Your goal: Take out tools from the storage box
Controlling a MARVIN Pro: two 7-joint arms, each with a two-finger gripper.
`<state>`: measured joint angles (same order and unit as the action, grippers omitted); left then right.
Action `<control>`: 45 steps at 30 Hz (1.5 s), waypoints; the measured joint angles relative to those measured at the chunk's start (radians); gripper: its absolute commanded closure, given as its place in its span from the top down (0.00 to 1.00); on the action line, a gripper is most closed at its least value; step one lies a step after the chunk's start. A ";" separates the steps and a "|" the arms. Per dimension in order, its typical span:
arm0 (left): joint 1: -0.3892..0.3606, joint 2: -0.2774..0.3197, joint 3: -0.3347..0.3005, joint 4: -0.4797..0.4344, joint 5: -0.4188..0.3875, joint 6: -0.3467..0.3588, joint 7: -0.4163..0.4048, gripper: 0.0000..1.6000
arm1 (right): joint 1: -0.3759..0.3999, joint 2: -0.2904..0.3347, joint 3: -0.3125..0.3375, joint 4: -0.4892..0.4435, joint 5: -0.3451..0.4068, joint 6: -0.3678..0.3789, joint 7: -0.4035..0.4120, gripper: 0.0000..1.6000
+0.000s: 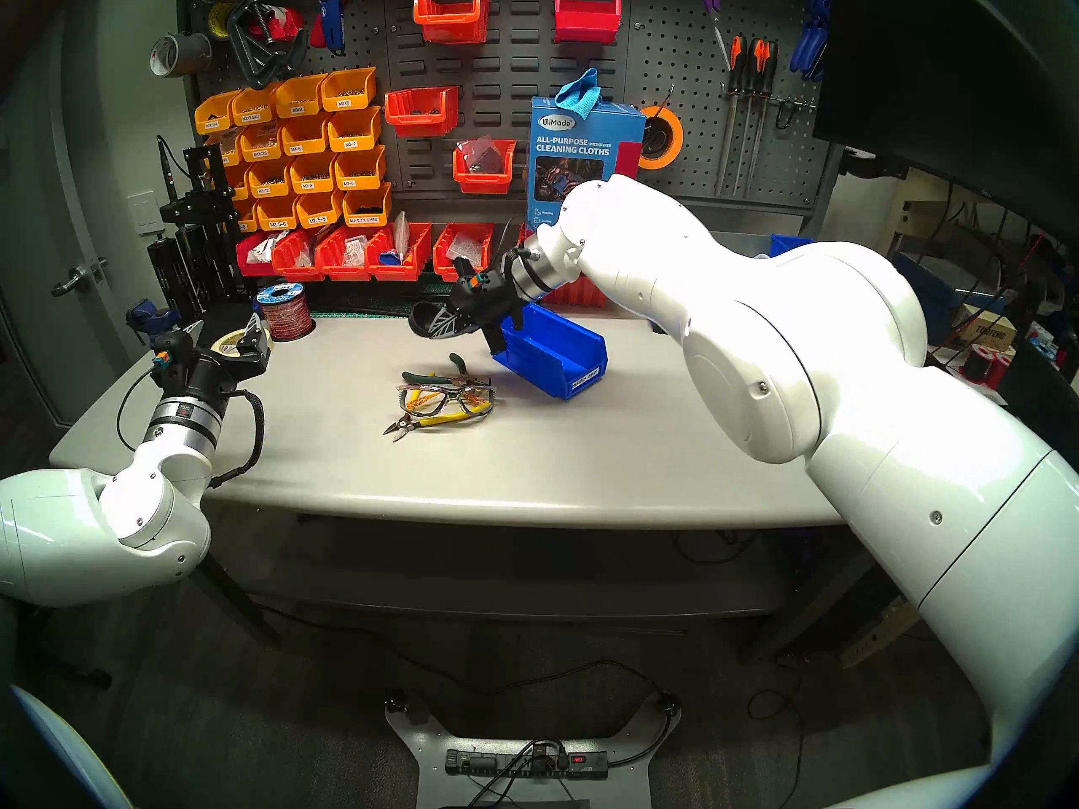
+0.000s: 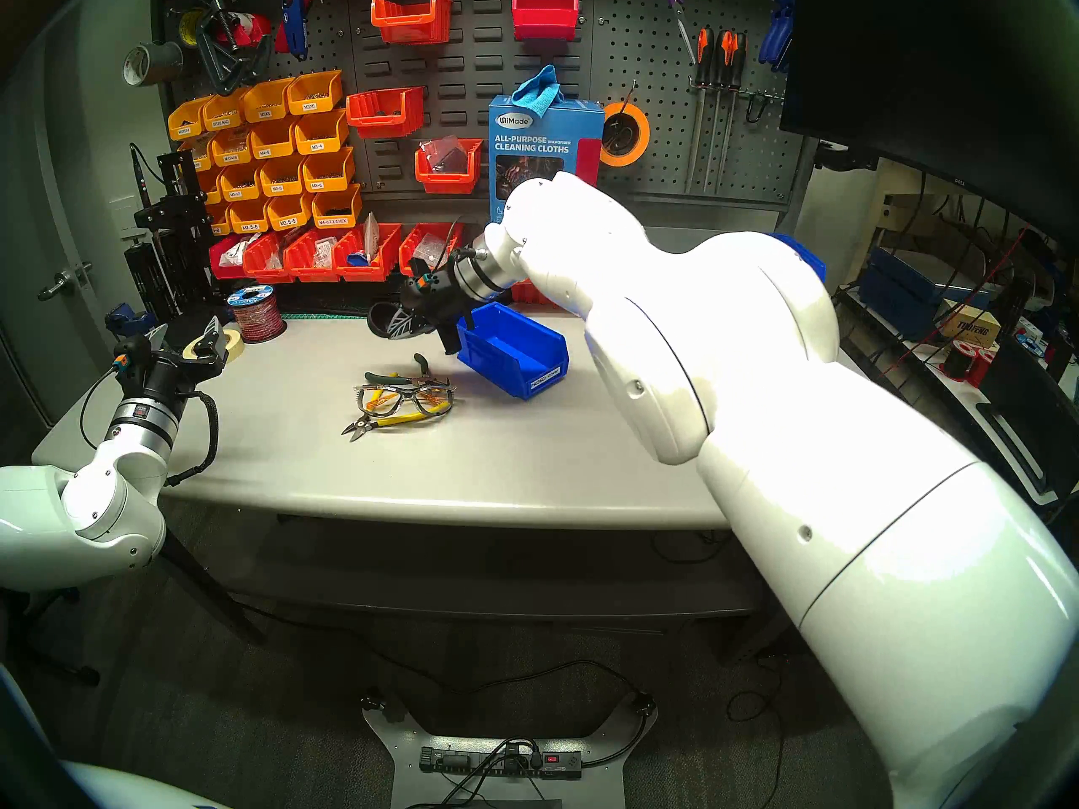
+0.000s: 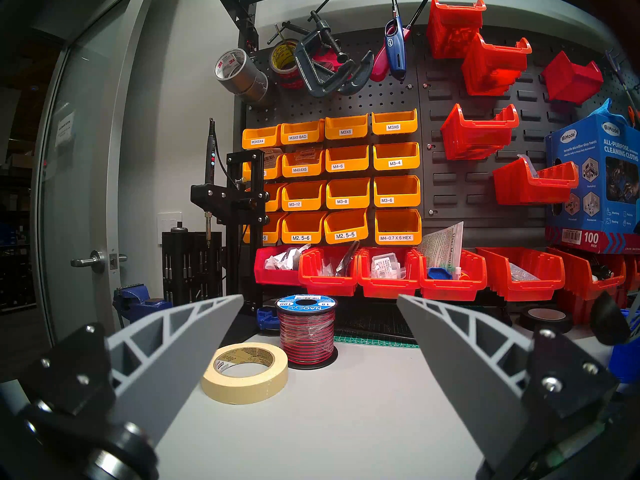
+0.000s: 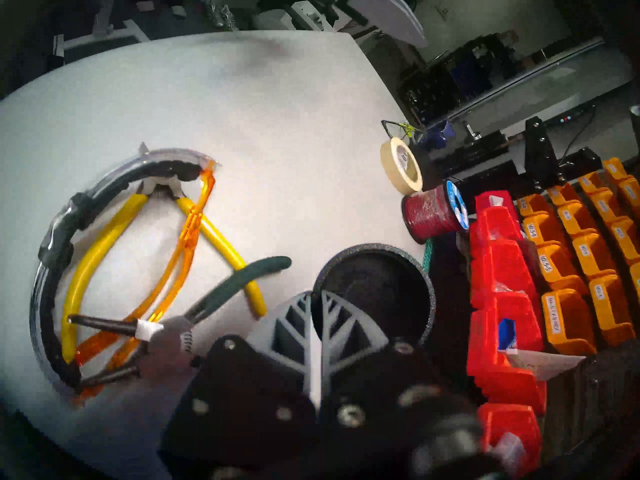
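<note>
My right gripper (image 1: pixel 437 325) (image 4: pixel 315 293) is shut on the rim of a small black round cup-shaped piece (image 1: pixel 421 317) (image 4: pixel 377 288), holding it well above the table, left of the blue storage box (image 1: pixel 554 352) (image 2: pixel 514 352). The box sits askew with its white label strip facing front right. On the table lie dark green-handled pliers (image 1: pixel 435 376) (image 4: pixel 242 275), clear safety glasses (image 1: pixel 446 398) (image 4: pixel 52 243) with an orange-black frame, and yellow-handled cutters (image 1: pixel 435 421) (image 4: pixel 104 233), overlapping in one pile. My left gripper (image 1: pixel 251 338) (image 3: pixel 318 297) hangs open and empty at the table's far left.
A masking tape roll (image 3: pixel 246 372) and a red wire spool (image 3: pixel 306 327) stand in front of my left gripper. Red bins (image 1: pixel 350 253) line the table's back edge under the pegboard. A blue cleaning cloths box (image 1: pixel 584 148) stands behind my right arm.
</note>
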<state>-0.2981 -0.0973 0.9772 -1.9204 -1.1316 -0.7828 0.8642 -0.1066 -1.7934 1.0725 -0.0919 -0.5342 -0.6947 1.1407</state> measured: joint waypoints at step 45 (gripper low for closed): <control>-0.039 0.000 0.042 -0.002 -0.003 0.000 -0.002 1.00 | 0.004 -0.009 -0.058 -0.010 -0.045 0.114 -0.002 1.00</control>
<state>-0.3374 -0.0974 1.0190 -1.9224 -1.1344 -0.7832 0.8620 -0.1021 -1.8021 1.0146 -0.1022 -0.5788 -0.5804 1.1392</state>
